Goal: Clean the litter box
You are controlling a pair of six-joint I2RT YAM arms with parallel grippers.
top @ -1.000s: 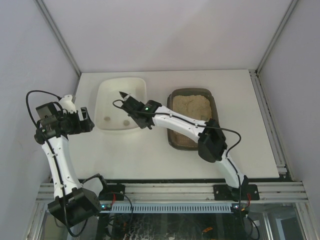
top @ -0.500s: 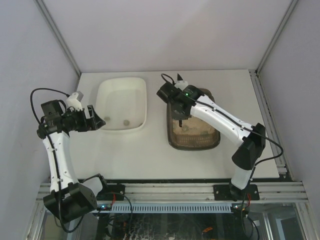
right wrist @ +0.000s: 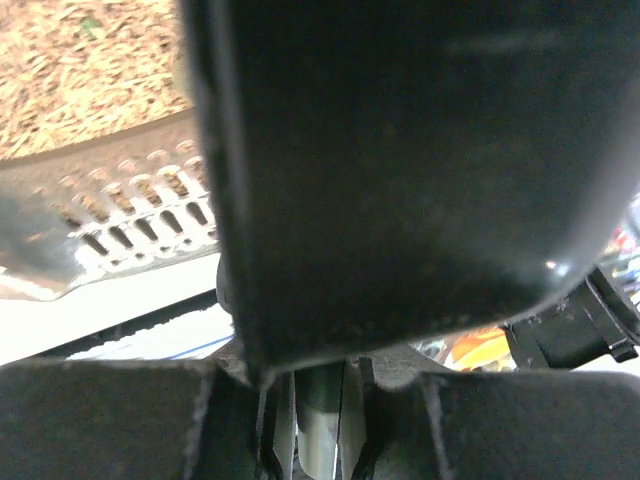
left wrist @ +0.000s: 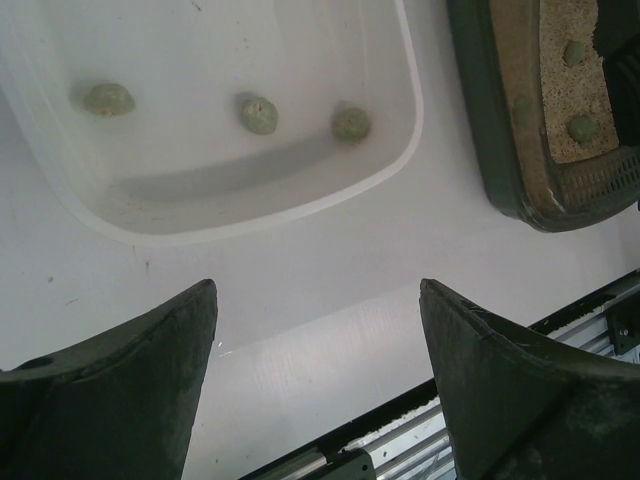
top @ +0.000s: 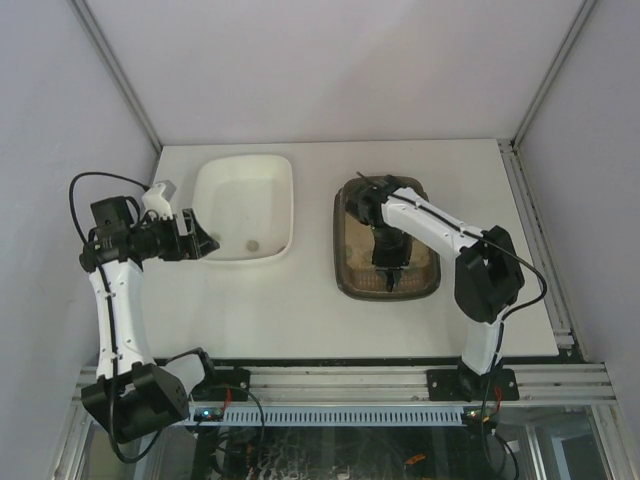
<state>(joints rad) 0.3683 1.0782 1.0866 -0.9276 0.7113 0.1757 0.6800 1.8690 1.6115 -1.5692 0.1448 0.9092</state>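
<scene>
The dark brown litter box (top: 341, 216) with beige litter stands right of centre; it also shows in the left wrist view (left wrist: 478, 110), with greenish clumps (left wrist: 582, 128) on the litter. My right gripper (top: 388, 250) is low over the box's near half, shut on the handle of a dark slotted scoop (right wrist: 400, 150). The scoop's slotted blade (right wrist: 130, 215) lies at the litter's near edge. My left gripper (top: 197, 243) is open and empty beside the near left corner of the white tub (top: 232, 180), above bare table in the left wrist view (left wrist: 315, 300).
The white tub (left wrist: 395, 150) holds three greenish clumps (left wrist: 258, 113) along its near side. The metal rail (top: 340, 378) runs along the table's front edge. Grey walls enclose the table at the back and both sides.
My right arm swung with the scoop from over the white tub to the litter box, over its near half. My left gripper edged closer to the tub's corner.
</scene>
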